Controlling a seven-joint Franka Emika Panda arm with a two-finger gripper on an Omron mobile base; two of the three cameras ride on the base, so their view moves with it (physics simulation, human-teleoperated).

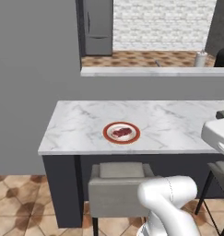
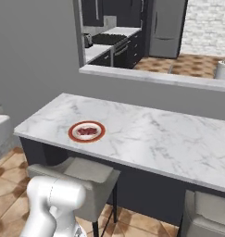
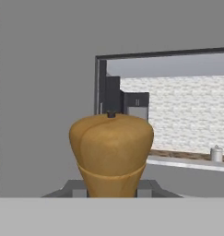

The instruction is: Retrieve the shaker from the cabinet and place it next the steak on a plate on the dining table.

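the shaker sits clamped between the fingers, held up close before the hand camera; it looks like light, stiff, smooth wood, best held at its narrow waist. the plate with the steak waits on the dining table, toward its left end

shaker: base cut off low in my hand view | my fingertips: hidden behind it | right chair: cropped by frame corner
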